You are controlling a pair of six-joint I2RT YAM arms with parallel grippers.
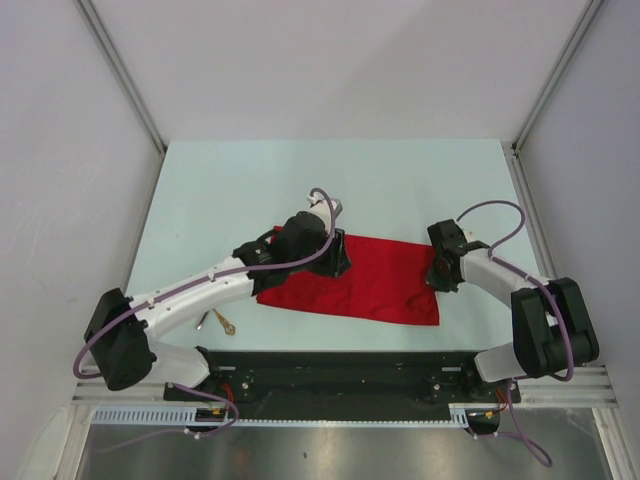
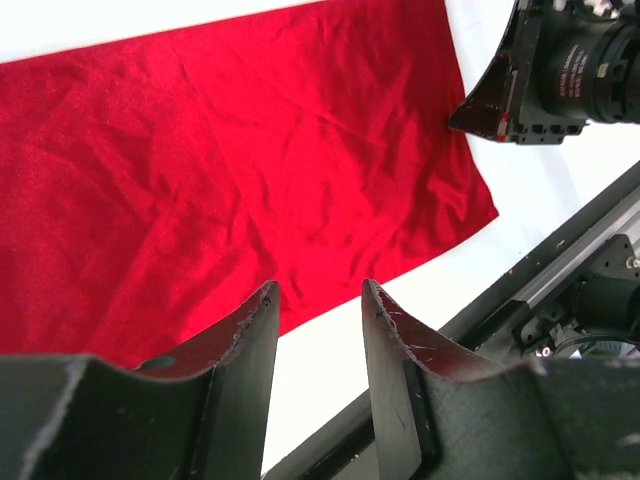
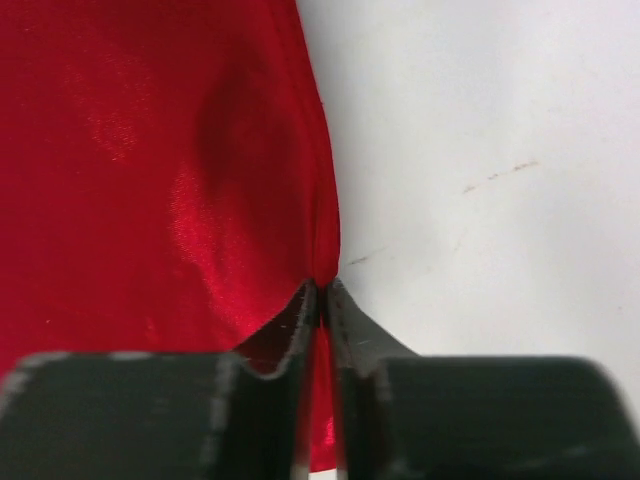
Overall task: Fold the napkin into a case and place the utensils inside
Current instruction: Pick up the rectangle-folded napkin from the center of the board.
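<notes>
The red napkin lies spread flat on the pale table, slightly wrinkled. It fills most of the left wrist view. My right gripper sits at the napkin's right edge and is shut on that edge; the cloth bunches into a small ridge where the jaws pinch it. My left gripper hovers over the napkin's left part, near its front edge, open with only table and cloth showing between its fingers. One gold utensil lies on the table by the left arm, partly hidden under it.
A black and metal rail runs along the table's near edge, just in front of the napkin. Grey walls with metal posts close in the left, right and back sides. The right arm's wrist camera shows beyond the napkin's corner.
</notes>
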